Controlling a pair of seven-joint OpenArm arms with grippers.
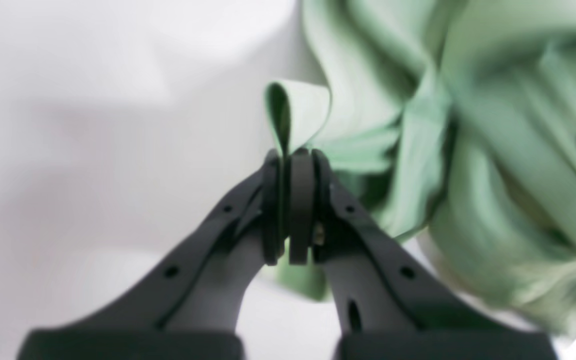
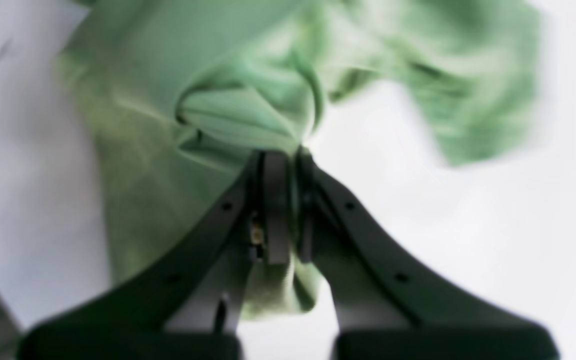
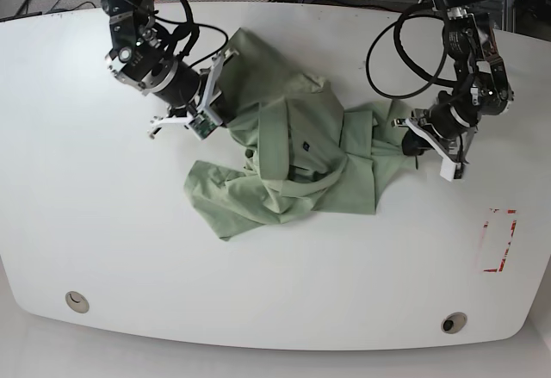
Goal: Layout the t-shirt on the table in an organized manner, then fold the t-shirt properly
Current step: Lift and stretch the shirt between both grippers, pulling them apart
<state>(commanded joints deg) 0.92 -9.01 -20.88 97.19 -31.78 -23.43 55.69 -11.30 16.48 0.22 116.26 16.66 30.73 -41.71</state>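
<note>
nearest the base camera, two round grommet holes (image 3: 77, 301) sit in the front edge of the large glossy white table (image 3: 103, 223), one at seven o'clock and the other (image 3: 453, 322) at five o'clock; a red rectangular marking (image 3: 498, 240) lies on the surface at about four o'clock

toward the middle of the table lies the pale sage-green short-sleeved t-shirt (image 3: 284, 158) of soft wrinkly fabric, crumpled and bunched in overlapping folds, not flat; a small dark label (image 3: 306, 146) shows near its centre, and in the left wrist view it is a blurred blue patch whose writing cannot be read

at three o'clock of the heap the black left gripper (image 1: 293, 155) has its pads pressed together on a loop of the shirt's edge, with fabric pinched between them and more cloth hanging below; in the base view it meets the cloth's right end

at ten o'clock of the heap the black right gripper (image 2: 288, 152) is likewise clamped on a gathered fold of green fabric, cloth bulging above and trailing under the pads; both wrist views are blurred

black cables (image 3: 405, 34) loop from the arms at the far edge of the table
</note>
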